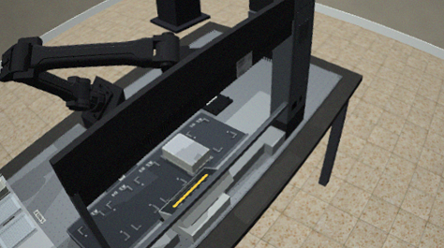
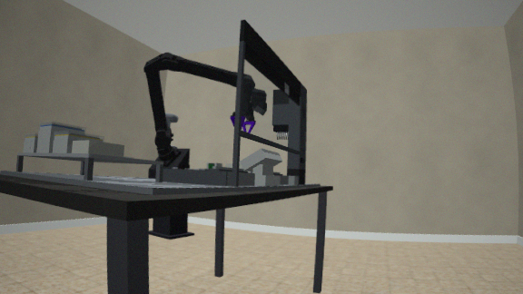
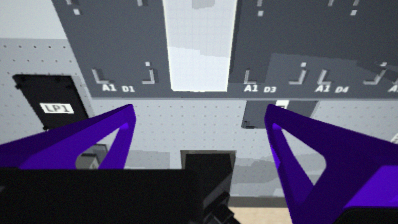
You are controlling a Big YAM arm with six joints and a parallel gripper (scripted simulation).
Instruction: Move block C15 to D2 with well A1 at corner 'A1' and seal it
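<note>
Beige walls and tan floor tiles framed your table (image 1: 351, 79), with the block on the deck.

Your pale deep-well block (image 1: 186, 152) sat on the dark deck (image 1: 118, 220), between the brackets marked D1 (image 3: 128, 89) and D3 (image 3: 269, 89), under the black gantry beam (image 1: 174, 104). You held the purple fingers spread wide and grasping nothing, up above the deck's near edge. Other labware stood on the shelf (image 2: 113, 159), well apart from the block.
</note>
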